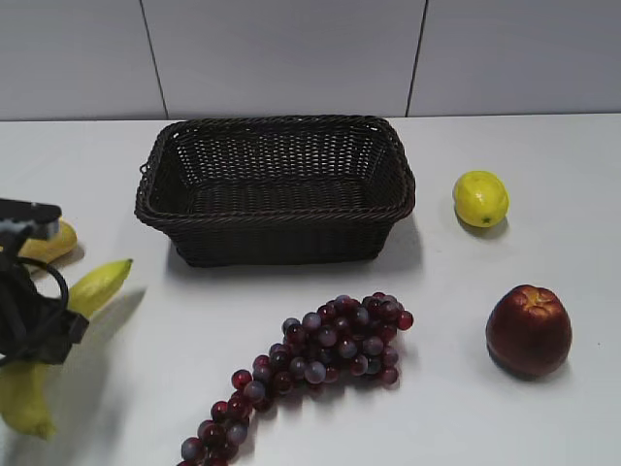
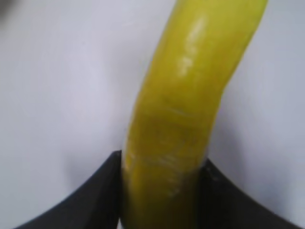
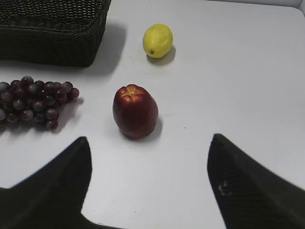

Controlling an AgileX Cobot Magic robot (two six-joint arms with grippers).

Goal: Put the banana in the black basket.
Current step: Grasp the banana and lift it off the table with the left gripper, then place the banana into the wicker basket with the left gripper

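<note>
Left claw (image 2: 159,191) clamped on banana (image 2: 186,109) at table's edge, right claw (image 3: 147,191) spread, empty

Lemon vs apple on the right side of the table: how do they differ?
The lemon is bright yellow; the apple is dark red. The lemon looks smaller than the apple. The lemon lies nearer the black basket, the apple nearer the camera, beside the grapes. Both rest on the white table, untouched by either hand.
</note>
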